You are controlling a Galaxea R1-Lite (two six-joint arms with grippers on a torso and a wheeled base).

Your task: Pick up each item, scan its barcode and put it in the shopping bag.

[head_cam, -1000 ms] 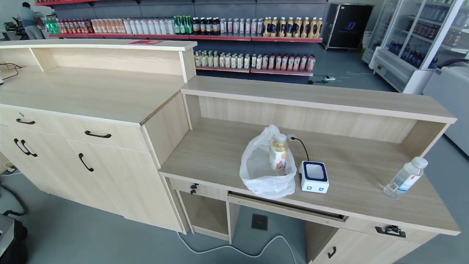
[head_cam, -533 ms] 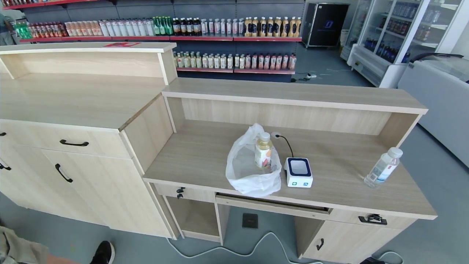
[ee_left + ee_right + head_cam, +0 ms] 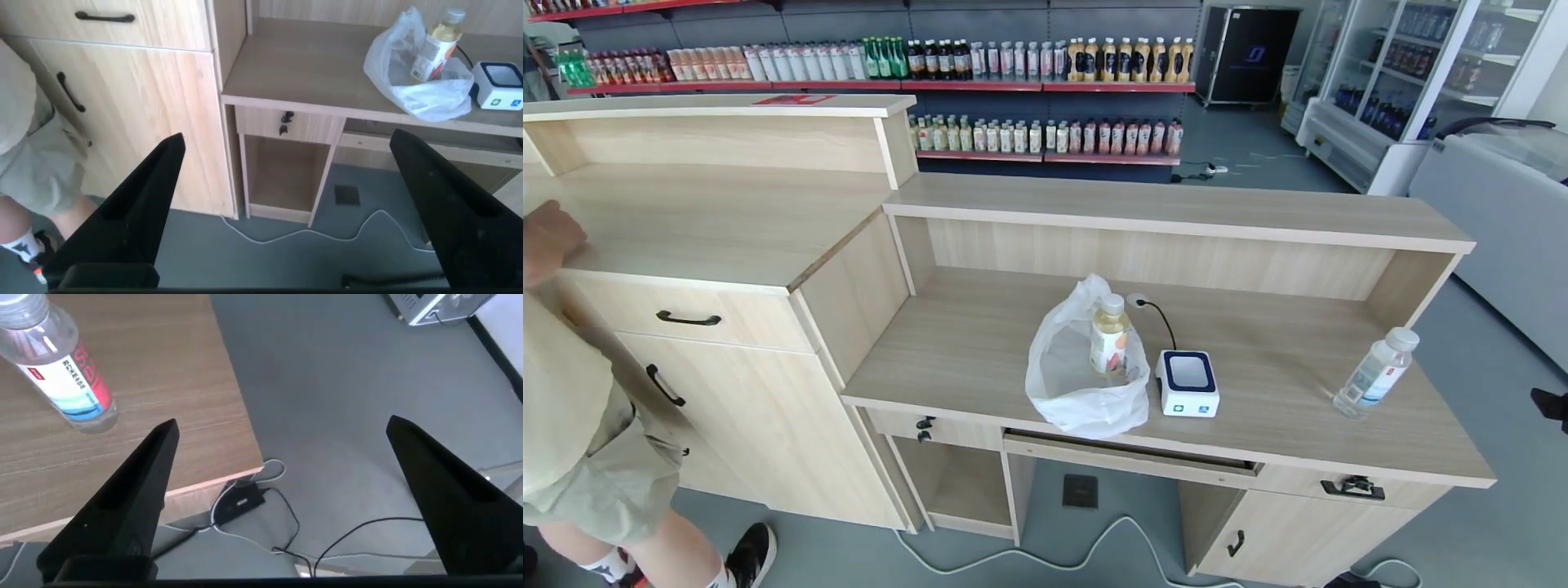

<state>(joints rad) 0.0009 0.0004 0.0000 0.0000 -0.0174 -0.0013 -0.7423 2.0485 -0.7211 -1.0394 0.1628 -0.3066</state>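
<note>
Nothing of the task's things has moved since half a second ago: the bag, both bottles and the scanner lie at the same places, though one second ago the whole head view was shifted, so the camera has turned. The shopping bag (image 3: 1072,390), of thin white plastic, sits on the surface (image 3: 964,343) near its front edge, with its mouth open upward. Inside it stands one juice bottle (image 3: 1110,343) with yellowish drink and a white cap, upright, its neck rising above the bag's rim. Just beside the bag, on the robot's right, sits the scanner (image 3: 1188,384), a small white box with a dark-framed window on top; a black cable (image 3: 1164,320) runs from behind it toward the back of the surface. The water bottle (image 3: 1376,374), clear with a white cap, stands outside the bag near the right end of the surface, well apart from the scanner. The left pincer (image 3: 286,135) hangs high over the floor in front of the surface's left part, its two black fingers wide apart and holding nothing. The right pincer (image 3: 282,420) hangs over the floor just past the right end of the surface, near the water bottle, also spread wide and holding nothing.
</note>
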